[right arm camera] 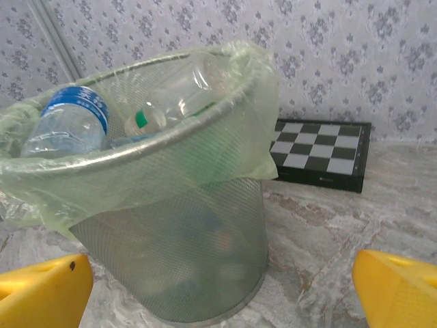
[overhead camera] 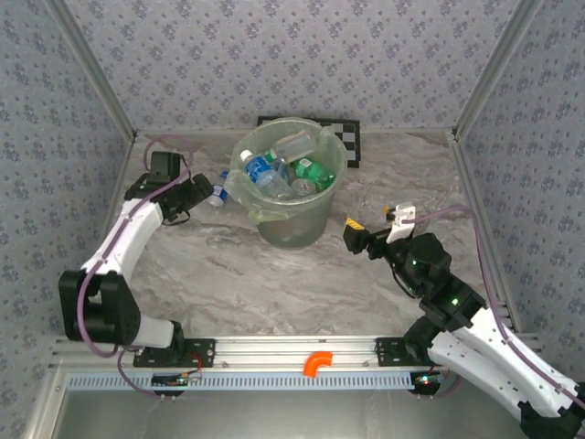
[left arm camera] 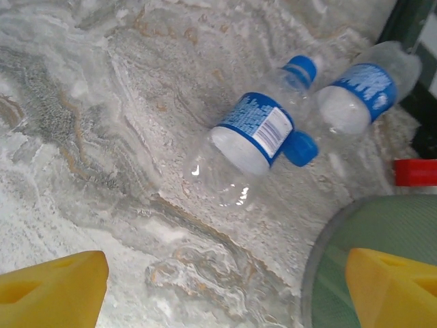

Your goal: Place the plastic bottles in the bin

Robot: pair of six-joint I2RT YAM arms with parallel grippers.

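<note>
Two clear plastic bottles with blue labels and blue caps, one (left arm camera: 249,137) beside the other (left arm camera: 358,92), lie on the marble table left of the bin; from above they appear as a bottle (overhead camera: 218,195). My left gripper (left arm camera: 222,294) (overhead camera: 203,194) hovers just short of them, its yellow fingers (left arm camera: 51,294) spread wide with only table between them. The bin (overhead camera: 288,197) (right arm camera: 171,225), a mesh bucket with a pale green liner, holds several bottles (overhead camera: 265,172). To the bin's right, my right gripper (right arm camera: 218,294) (overhead camera: 358,236) faces it, open and empty.
A chessboard (overhead camera: 352,137) (right arm camera: 321,154) lies behind the bin. A red object (left arm camera: 415,172) sits past the bottles by the bin's base (left arm camera: 328,260). Patterned walls close in the table on three sides. An orange hook (overhead camera: 317,363) sits on the front rail.
</note>
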